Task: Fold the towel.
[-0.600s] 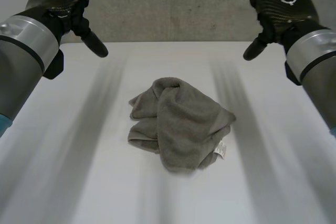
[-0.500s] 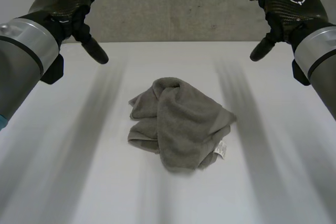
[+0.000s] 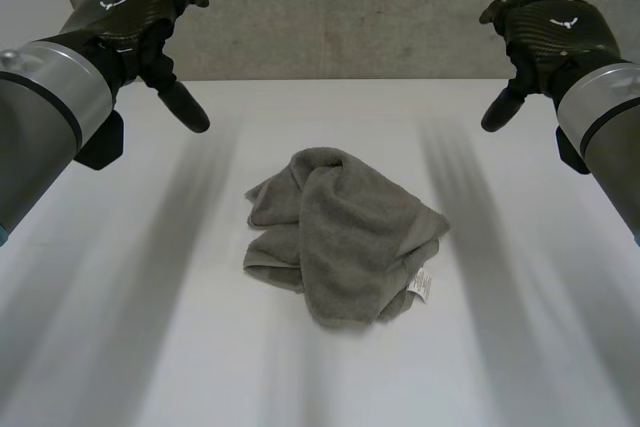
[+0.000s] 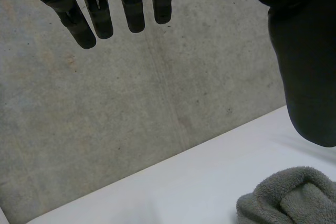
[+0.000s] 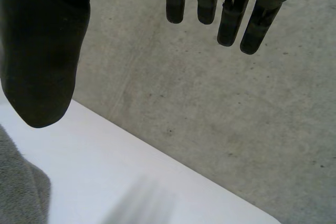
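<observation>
Head view: crumpled grey terry towel (image 3: 340, 242) heaped mid white table (image 3: 120, 347); left hand (image 3: 125, 15) & right hand (image 3: 550, 29) spread, empty. Prob pre-grasp; next needs corners found, towel flattened.

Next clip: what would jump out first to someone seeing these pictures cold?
A crumpled grey towel lies heaped at the middle of the white table, a white label at its near right edge. The black left hand and right hand hover open above the table's far left and far right, touching nothing.
</observation>
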Controlling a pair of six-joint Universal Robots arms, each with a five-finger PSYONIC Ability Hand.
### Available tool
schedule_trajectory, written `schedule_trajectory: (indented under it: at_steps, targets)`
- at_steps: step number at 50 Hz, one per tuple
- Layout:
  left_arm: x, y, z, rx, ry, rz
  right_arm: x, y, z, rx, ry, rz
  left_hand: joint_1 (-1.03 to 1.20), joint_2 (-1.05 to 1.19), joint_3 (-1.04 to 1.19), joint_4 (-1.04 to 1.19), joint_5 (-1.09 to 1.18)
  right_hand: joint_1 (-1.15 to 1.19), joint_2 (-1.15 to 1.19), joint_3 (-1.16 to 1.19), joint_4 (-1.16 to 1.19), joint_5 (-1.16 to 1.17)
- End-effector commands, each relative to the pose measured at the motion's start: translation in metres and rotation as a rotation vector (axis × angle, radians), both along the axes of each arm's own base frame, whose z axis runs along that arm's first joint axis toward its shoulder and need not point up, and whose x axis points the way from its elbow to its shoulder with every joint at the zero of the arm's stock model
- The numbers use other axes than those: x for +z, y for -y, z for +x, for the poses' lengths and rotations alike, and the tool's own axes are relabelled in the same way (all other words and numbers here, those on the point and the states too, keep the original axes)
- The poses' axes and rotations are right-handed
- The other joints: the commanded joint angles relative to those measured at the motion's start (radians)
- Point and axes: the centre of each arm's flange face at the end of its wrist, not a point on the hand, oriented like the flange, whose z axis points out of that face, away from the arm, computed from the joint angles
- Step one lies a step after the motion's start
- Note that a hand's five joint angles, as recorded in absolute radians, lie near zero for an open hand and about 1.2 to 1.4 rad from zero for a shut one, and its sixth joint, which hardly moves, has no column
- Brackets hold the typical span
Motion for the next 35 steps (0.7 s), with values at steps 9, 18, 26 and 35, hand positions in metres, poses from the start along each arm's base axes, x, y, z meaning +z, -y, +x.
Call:
schedule_trajectory:
  at_steps: [9,18,26,35]
  targets:
    - [-0.077,0.030,-0.019,-0.036,0.094,0.169,-0.079,0.000,0.035,0.252,-0.236,0.132,-0.068,-0.066,-0.048,-0.068,-0.201,-0.055,-0.072,-0.065,-0.077,-0.057]
    - [-0.151,0.000,-0.038,-0.202,0.313,0.352,-0.144,-0.040,0.057,0.392,-0.370,0.268,0.026,0.028,0.045,0.026,-0.108,-0.055,-0.072,-0.065,-0.077,-0.057]
    - [-0.180,-0.005,-0.041,-0.218,0.342,0.348,-0.170,-0.075,0.058,0.447,-0.387,0.296,0.058,0.060,0.078,0.058,-0.075,0.017,0.000,0.007,-0.006,0.015]
    - [-0.198,0.003,-0.049,-0.214,0.319,0.288,-0.189,-0.099,0.058,0.464,-0.344,0.335,0.058,0.060,0.078,0.058,-0.075,0.044,0.026,0.034,0.021,0.042]
